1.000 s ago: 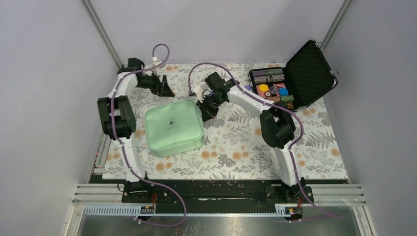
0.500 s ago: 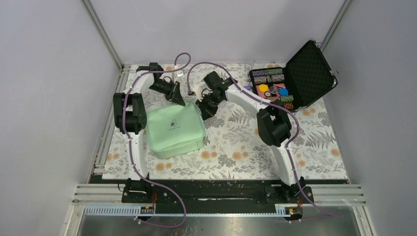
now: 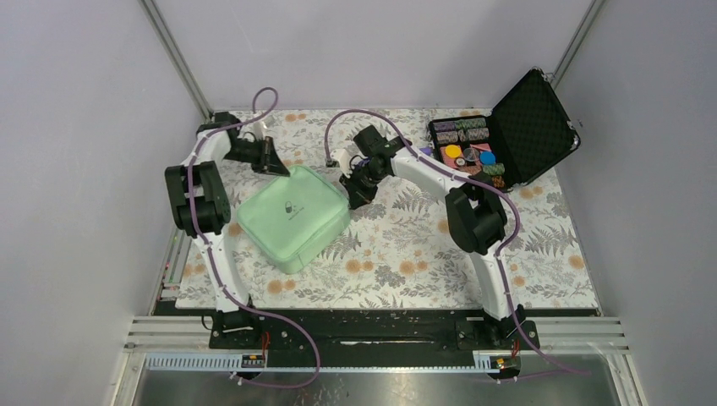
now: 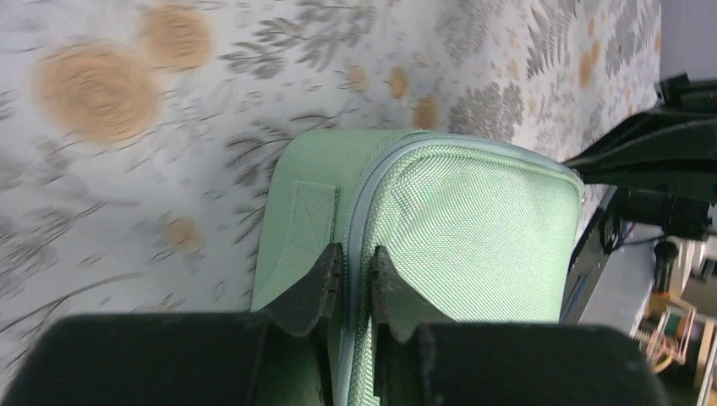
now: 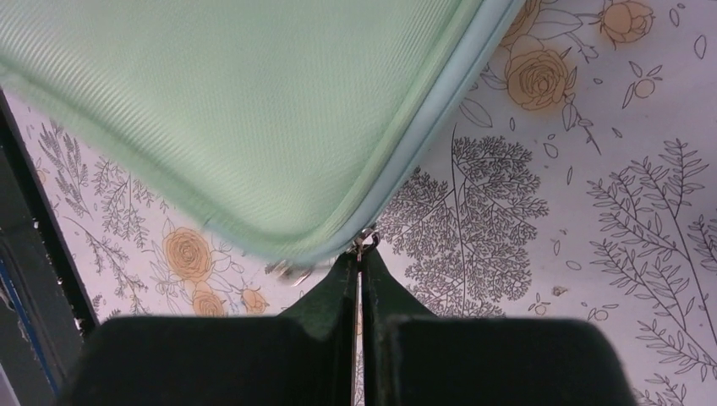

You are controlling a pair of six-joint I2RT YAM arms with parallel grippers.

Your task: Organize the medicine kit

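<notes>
The mint-green, rounded-square fabric medicine kit [image 3: 292, 216] lies zipped up on the left half of the floral-patterned worktop [image 3: 507, 245], turned askew to its edges. The left gripper [image 4: 355, 252] sits at the kit's far corner, its jaws drawn almost together on the pale zip seam. The right gripper [image 5: 359, 254] is at the corner nearest the worktop's middle, jaws closed on what looks like the small metal zip pull [image 5: 365, 240].

The likely trouble is slipping. The left hold is a thin pinch on a fabric ridge, so if it gives while the right draws the zip, the kit would probably slide or spin on the cloth rather than open. The pull is tiny and caught only at the tips, so a tug off the line of the zip could free it.

The black foam-lined case [image 3: 524, 118] of colourful pieces [image 3: 469, 144] stands open at the far right corner, well apart. Nothing blocks the kit — only the two arms crowd its far side.
</notes>
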